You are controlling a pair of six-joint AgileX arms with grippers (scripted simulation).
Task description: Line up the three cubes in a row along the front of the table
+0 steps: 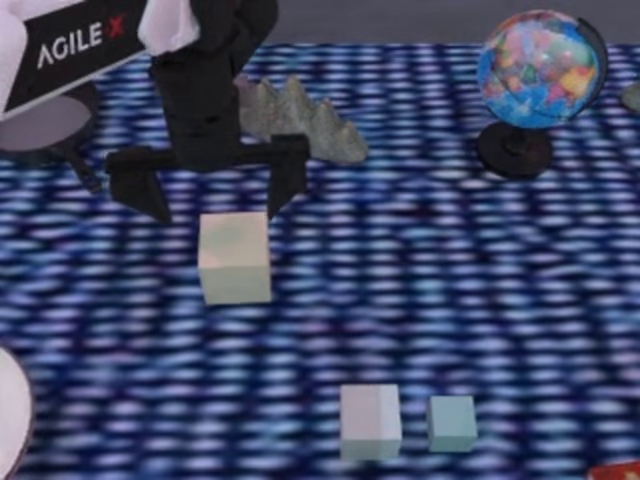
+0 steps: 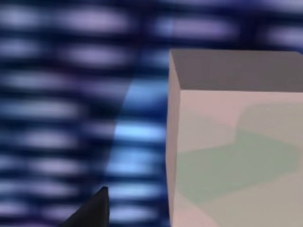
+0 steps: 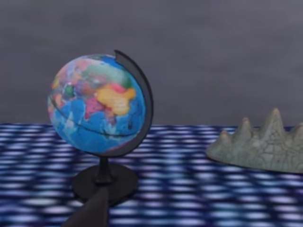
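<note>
The large cream-pink cube [image 1: 235,258] stands left of the table's middle. My left gripper [image 1: 215,195] hangs open just behind and above it, one finger [image 1: 140,190] off to the left and the other finger [image 1: 290,175] near the cube's far right corner. The left wrist view shows that cube [image 2: 236,151] close up beside one dark fingertip [image 2: 97,210]. The medium grey-lavender cube [image 1: 370,422] and the small teal cube [image 1: 452,423] sit side by side near the front edge. My right gripper [image 3: 135,215] is out of the top view, holds nothing and faces the globe.
A jagged grey rock [image 1: 300,120] lies just behind the left arm. A globe on a black stand [image 1: 540,75] is at the back right. A white round object [image 1: 10,410] shows at the front left edge and something red [image 1: 615,470] at the front right corner.
</note>
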